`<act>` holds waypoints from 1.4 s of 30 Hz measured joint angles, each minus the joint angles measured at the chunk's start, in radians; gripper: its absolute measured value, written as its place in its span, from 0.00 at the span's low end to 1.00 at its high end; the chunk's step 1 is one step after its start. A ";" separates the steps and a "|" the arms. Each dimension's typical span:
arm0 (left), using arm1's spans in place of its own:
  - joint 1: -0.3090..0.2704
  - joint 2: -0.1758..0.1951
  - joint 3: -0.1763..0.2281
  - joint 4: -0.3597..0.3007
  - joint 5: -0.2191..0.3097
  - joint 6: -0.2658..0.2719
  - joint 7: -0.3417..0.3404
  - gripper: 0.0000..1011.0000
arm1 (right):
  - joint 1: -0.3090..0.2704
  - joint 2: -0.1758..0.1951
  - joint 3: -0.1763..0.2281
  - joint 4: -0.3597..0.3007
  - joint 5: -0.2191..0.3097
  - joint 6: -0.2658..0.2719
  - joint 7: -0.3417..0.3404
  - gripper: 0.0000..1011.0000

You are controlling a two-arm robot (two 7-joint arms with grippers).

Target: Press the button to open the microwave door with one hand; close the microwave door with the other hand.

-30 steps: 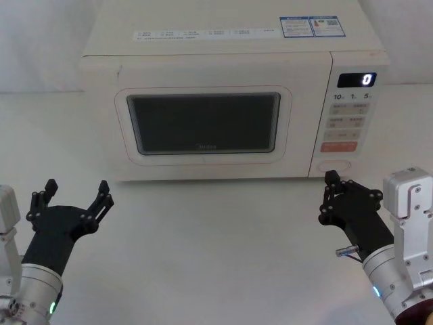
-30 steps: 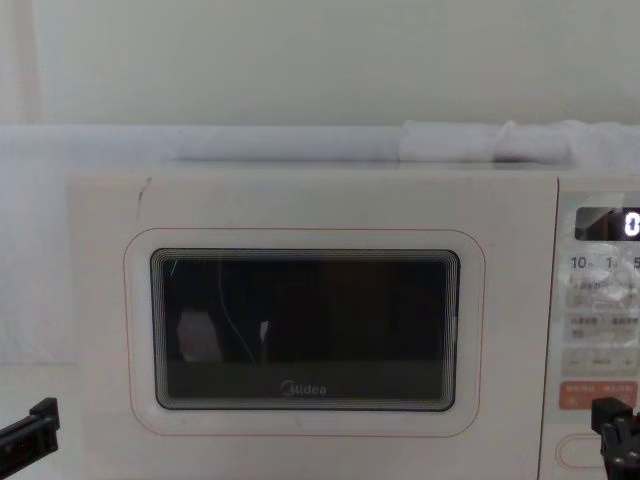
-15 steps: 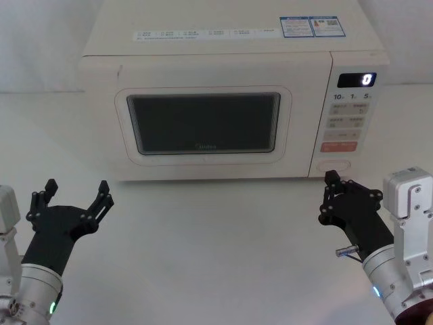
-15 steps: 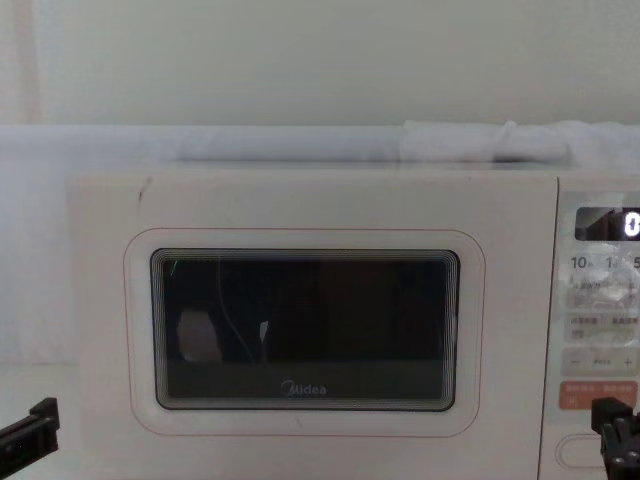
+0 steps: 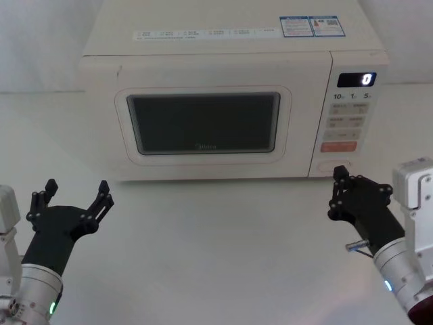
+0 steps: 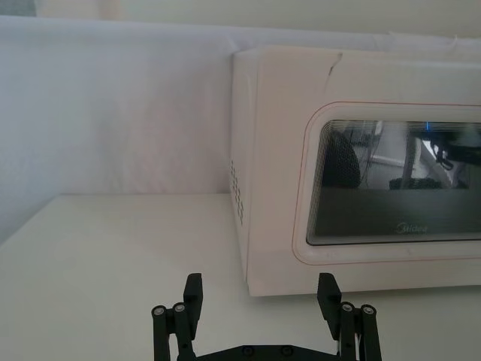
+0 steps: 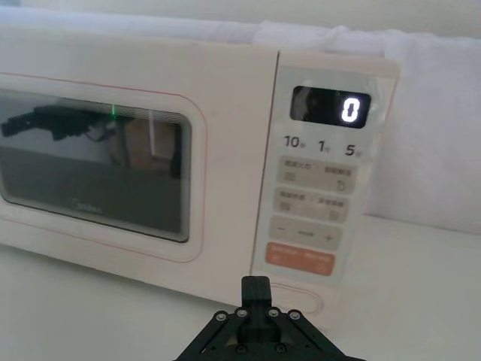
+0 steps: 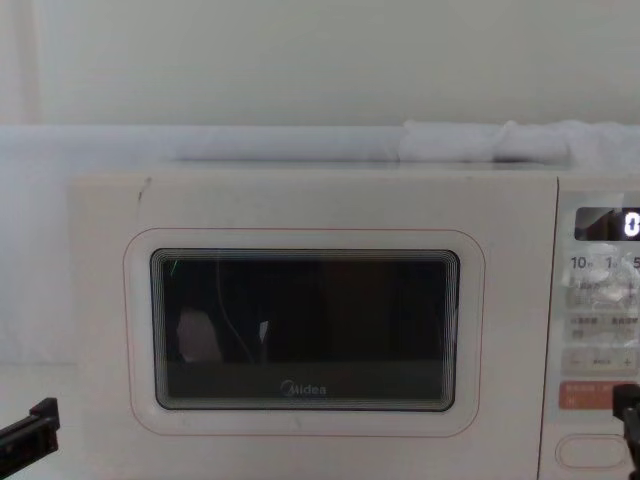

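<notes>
The cream-white microwave door (image 5: 203, 125) with its dark rounded window sits flush in the cream microwave oven (image 5: 226, 61) on the white surface (image 5: 216, 250). The wide cream pill-shaped button (image 5: 333, 164) lies lowest on the control panel. The black right gripper (image 5: 336, 193), fingers together, hovers just before it. The black left gripper (image 5: 74, 193), fingers apart, waits front-left.

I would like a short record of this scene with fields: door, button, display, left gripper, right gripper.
door: microwave door shut, flush with the front
button: button at the panel's bottom, untouched
display: digital display reads 0
left gripper: left gripper open, over the table before the microwave's left corner
right gripper: right gripper shut, just before the button
</notes>
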 joint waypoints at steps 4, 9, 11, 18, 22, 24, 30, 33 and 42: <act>0.000 0.000 0.000 0.000 0.000 0.000 0.000 0.99 | 0.008 0.006 0.023 -0.011 -0.001 0.041 0.021 0.00; 0.000 0.000 0.000 0.000 0.000 0.000 0.000 0.99 | 0.023 0.005 0.052 -0.012 0.012 0.091 0.047 0.00; 0.000 0.000 0.000 0.000 0.000 0.000 0.000 0.99 | 0.034 0.002 0.064 -0.009 0.020 0.119 0.060 0.00; 0.000 0.000 0.000 0.000 0.000 0.000 0.000 0.99 | 0.079 -0.012 0.089 0.024 0.046 0.205 0.101 0.00; 0.000 0.000 0.000 0.000 0.000 0.000 0.000 0.99 | 0.105 -0.023 0.095 0.050 0.059 0.244 0.114 0.00; 0.000 0.000 0.000 0.000 0.000 0.000 0.000 0.99 | 0.118 -0.031 0.098 0.065 0.068 0.263 0.118 0.00; 0.000 0.000 0.000 0.000 0.000 0.000 0.000 0.99 | 0.154 -0.047 0.103 0.107 0.087 0.311 0.125 0.00; 0.000 0.000 0.000 0.000 0.000 0.000 0.000 0.99 | 0.169 -0.049 0.103 0.120 0.092 0.325 0.128 0.00; 0.000 0.000 0.000 0.000 0.000 0.000 0.000 0.99 | 0.197 -0.040 0.107 0.148 0.114 0.353 0.151 0.00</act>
